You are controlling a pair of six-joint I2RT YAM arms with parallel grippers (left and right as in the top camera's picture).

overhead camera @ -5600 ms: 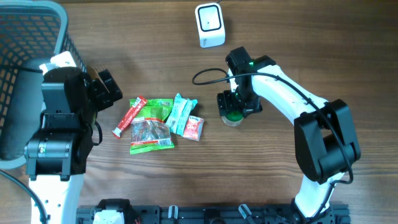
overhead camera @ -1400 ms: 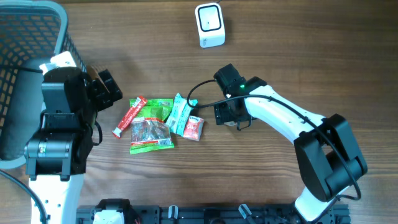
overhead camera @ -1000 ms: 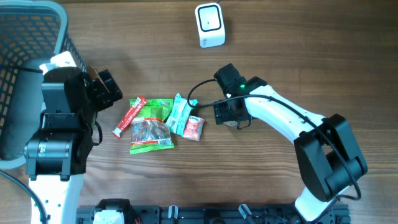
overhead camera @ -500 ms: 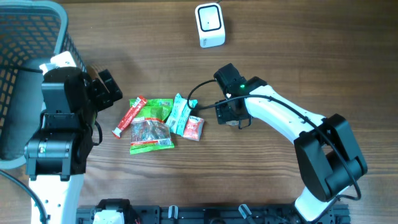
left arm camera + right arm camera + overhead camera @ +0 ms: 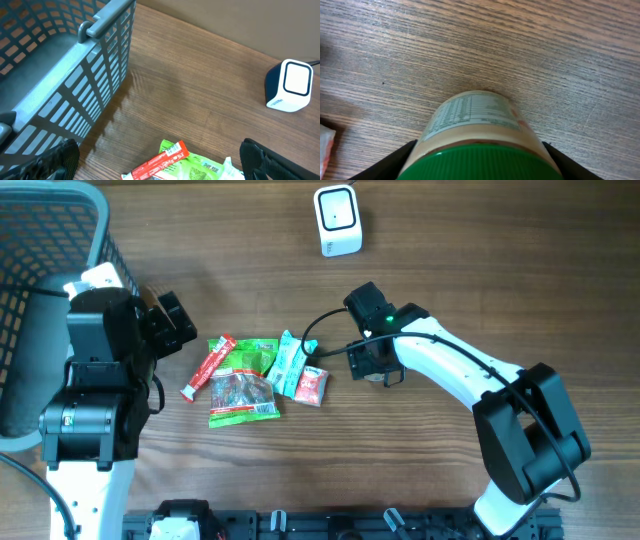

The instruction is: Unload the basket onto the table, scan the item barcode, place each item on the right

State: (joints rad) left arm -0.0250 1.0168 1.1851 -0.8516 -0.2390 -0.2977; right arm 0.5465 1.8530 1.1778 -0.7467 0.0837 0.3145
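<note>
Well, the right gripper is straddling the jar, grip unclear to me; pinching loosely, it's risking toppling it sideways.

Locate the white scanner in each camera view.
Overhead: the white scanner sits at the top centre of the picture.
Left wrist: the white scanner is at the right edge, upper half.
Right wrist: not in it.
Shared landmark: the red stick packet, seen overhead and by the left wrist.

From the jar, bare bench runs open toward the scanner at twelve o'clock; snack packets crowd nine, the basket ten.
</note>
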